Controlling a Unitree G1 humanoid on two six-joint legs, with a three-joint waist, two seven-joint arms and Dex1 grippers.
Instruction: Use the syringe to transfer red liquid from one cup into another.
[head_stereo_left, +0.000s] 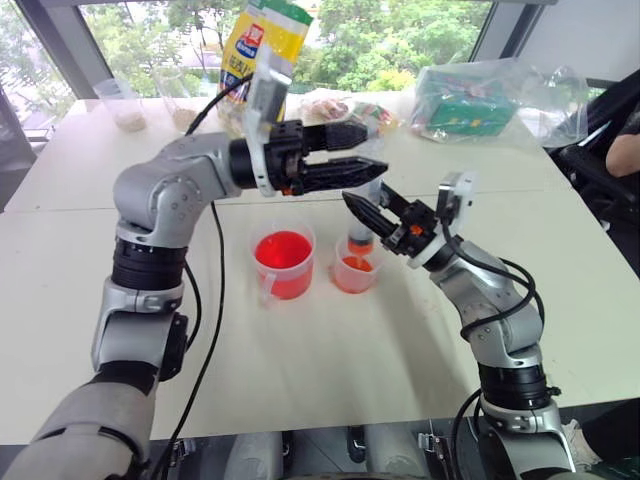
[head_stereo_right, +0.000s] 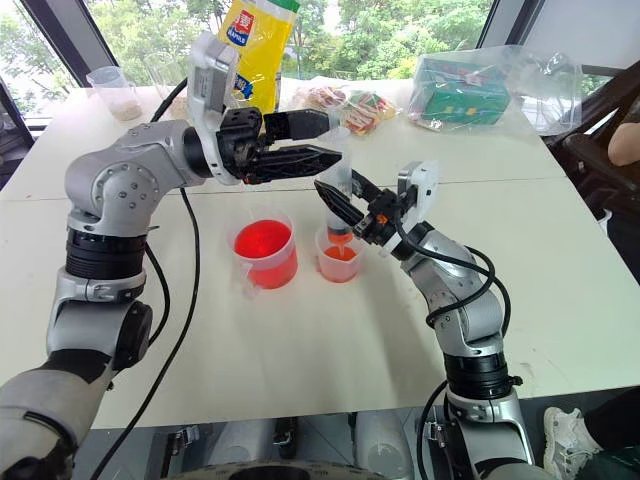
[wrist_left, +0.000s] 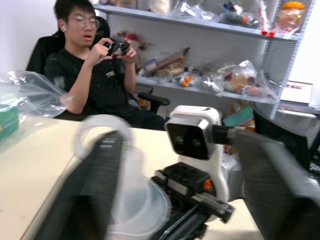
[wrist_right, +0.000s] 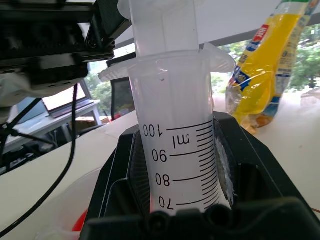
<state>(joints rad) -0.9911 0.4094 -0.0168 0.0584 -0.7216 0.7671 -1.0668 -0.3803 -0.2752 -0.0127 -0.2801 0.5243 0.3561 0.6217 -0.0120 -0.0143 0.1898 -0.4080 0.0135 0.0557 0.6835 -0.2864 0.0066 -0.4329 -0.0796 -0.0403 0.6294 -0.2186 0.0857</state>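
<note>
Syringe (wrist_right: 175, 145) first: you have it standing upright with its nozzle down inside the smaller handleless cup (head_stereo_left: 355, 272), which holds a shallow layer of orange-red liquid (head_stereo_left: 356, 264). Your right claw (head_stereo_left: 375, 205) is pressed shut on the syringe barrel, the two black fingers on either side of it, as the right wrist view shows with the printed scale facing the camera and the barrel flange just above the fingers. The plunger stem rises out of the barrel top.

Your left claw (head_stereo_left: 372, 146) reaches in level from the left, directly above the syringe. Its fingers (head_stereo_left: 335, 175) stand partly apart around the plunger's top disc (wrist_left: 102, 131); you cannot tell from the views whether they are already touching it.

Just beside the smaller cup, on its left, stands the larger handled measuring cup (head_stereo_left: 282, 262), bright red with liquid and with its handle turned toward you. The two cups sit close together on the white table (head_stereo_left: 330, 370).

Behind the cups, at the far side of the table, you have a yellow snack bag (head_stereo_right: 258, 45) upright, a green box in a clear plastic bag (head_stereo_right: 462, 92) to its right, and a clear cup with beige powder (head_stereo_right: 116, 92) far to the left. A person (wrist_left: 95, 70) sits beyond the table holding a small device in both hands.
</note>
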